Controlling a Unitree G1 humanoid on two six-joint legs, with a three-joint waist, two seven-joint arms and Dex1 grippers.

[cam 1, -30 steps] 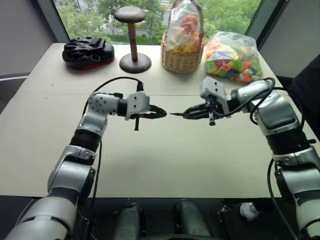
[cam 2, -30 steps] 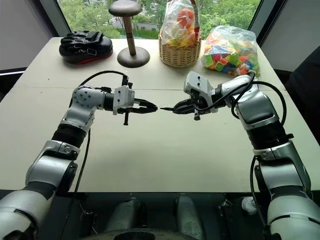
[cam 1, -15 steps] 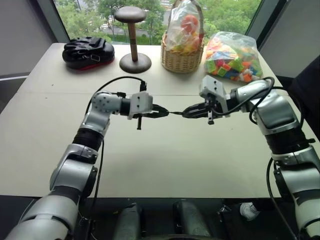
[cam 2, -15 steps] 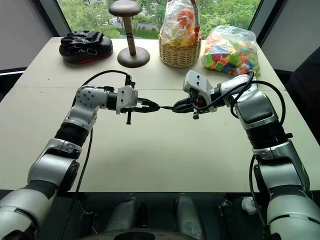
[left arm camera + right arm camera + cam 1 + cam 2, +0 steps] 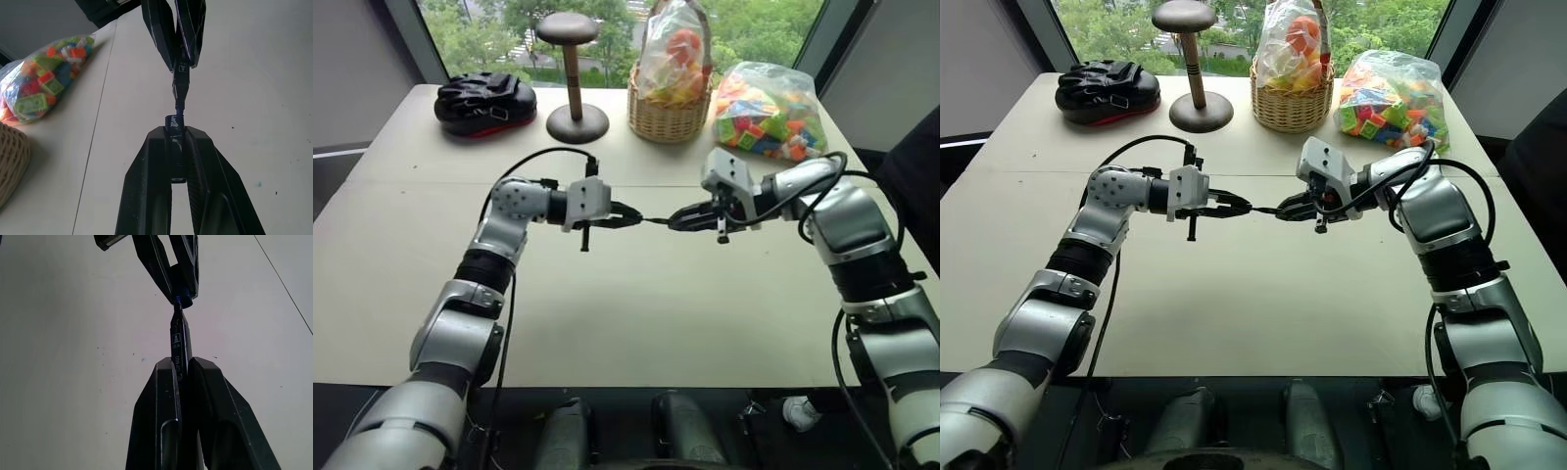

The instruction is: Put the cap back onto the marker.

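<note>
Both grippers are held above the beige table [image 5: 626, 313], pointing at each other. My left gripper [image 5: 636, 219] is shut on the cap [image 5: 174, 123], a tiny black cylinder pinched at its fingertips. My right gripper [image 5: 674, 219] is shut on the marker [image 5: 177, 340], a thin black stick with a printed label. The marker [image 5: 179, 88] points at the cap, and its fine tip meets the cap's [image 5: 182, 299] open end. How far the tip sits inside, I cannot tell.
Along the table's far edge stand a black pouch [image 5: 485, 101], a brown wooden stand [image 5: 575, 73], a wicker basket [image 5: 670, 113] holding a filled bag, and a clear bag of coloured blocks [image 5: 770, 113]. Bare tabletop lies beneath the grippers.
The small gap between the cap and the marker tip a second ago has closed; the two grippers drew slightly together and the tip now meets the cap.
</note>
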